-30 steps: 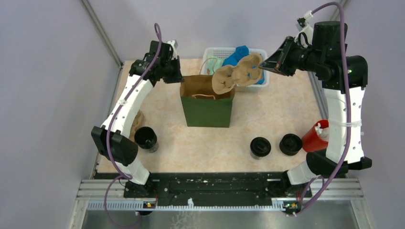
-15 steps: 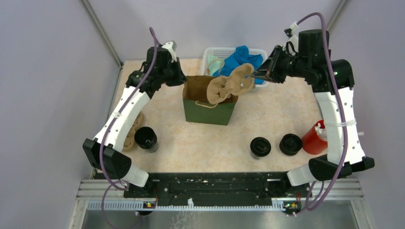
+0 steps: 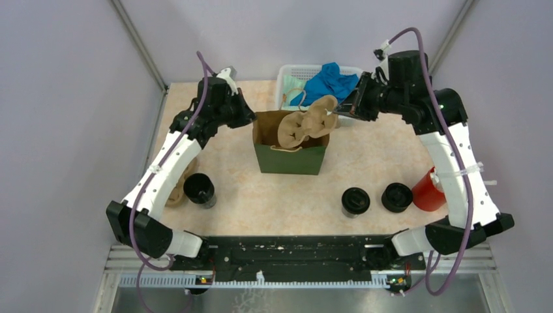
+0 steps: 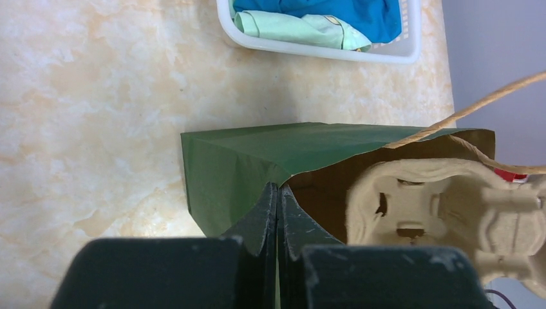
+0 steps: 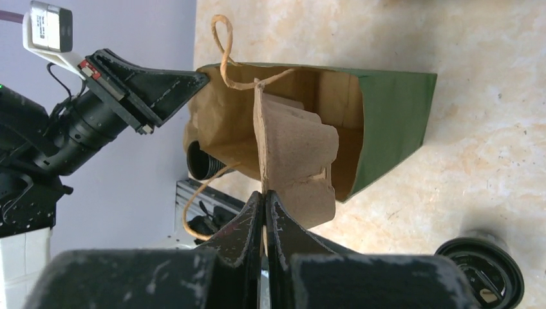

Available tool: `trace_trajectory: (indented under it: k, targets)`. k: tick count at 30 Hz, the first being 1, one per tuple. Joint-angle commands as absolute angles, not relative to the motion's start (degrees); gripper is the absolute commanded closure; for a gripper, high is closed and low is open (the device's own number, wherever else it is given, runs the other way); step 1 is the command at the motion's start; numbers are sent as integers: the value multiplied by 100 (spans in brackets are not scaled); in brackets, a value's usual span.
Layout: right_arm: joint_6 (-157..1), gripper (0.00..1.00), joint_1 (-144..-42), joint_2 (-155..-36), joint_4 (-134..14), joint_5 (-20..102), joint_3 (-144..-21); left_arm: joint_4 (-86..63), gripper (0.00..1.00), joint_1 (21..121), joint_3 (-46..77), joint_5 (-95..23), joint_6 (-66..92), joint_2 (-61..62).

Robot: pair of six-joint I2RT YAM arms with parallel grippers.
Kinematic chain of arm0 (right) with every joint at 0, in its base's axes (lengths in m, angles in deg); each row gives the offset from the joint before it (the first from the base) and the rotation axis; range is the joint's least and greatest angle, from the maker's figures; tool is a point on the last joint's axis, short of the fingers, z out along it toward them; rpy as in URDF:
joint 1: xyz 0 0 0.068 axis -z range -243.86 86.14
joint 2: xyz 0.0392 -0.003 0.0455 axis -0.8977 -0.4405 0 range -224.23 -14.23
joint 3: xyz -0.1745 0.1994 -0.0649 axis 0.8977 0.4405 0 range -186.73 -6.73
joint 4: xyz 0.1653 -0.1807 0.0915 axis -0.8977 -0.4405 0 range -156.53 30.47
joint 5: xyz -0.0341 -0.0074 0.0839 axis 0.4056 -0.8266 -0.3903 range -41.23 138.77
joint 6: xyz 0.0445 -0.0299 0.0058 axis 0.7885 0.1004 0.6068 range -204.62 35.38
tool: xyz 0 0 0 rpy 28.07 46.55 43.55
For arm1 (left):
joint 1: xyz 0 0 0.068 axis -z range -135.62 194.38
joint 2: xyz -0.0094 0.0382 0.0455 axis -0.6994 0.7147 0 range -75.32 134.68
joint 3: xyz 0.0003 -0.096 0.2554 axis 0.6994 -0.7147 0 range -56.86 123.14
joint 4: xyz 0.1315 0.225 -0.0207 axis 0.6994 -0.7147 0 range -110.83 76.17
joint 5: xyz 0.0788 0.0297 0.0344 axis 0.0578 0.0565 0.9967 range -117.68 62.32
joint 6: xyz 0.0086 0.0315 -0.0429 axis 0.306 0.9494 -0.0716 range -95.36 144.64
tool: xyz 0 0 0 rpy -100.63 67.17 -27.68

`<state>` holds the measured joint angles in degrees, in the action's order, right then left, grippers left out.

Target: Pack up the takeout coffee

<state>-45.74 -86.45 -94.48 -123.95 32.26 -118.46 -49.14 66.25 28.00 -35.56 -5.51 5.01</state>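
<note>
With the left pincer (image 4: 278, 193) pinching the green paper bag (image 3: 290, 160) by its rim and the right pincer (image 5: 264, 198) gripping the tan cardboard cup tray (image 3: 305, 124) at its mouth, lowering the tray looks next, while the black lidded paper cups (image 3: 355, 201) stand on the near desk (image 3: 391, 153).

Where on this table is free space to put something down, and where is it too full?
Free: the tabletop in front of the green bag, between the left black cup and the middle black cup; also right of the bag, behind that cup and the right black cup. Crowded: the bag's mouth, where the left gripper, right gripper and cardboard tray meet.
</note>
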Motion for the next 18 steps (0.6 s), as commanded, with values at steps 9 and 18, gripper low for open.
trace_trajectory:
  k: [9,18]
  targets:
    - [-4074,100,-9490,-9562,-11108,3876,-11289,-4408,100,6663,2449,-3716,-814,94]
    - [-3526,100,-9574,-9337,-9863,3549,-10028,-4405,100,6668,2292,-3723,-784,29]
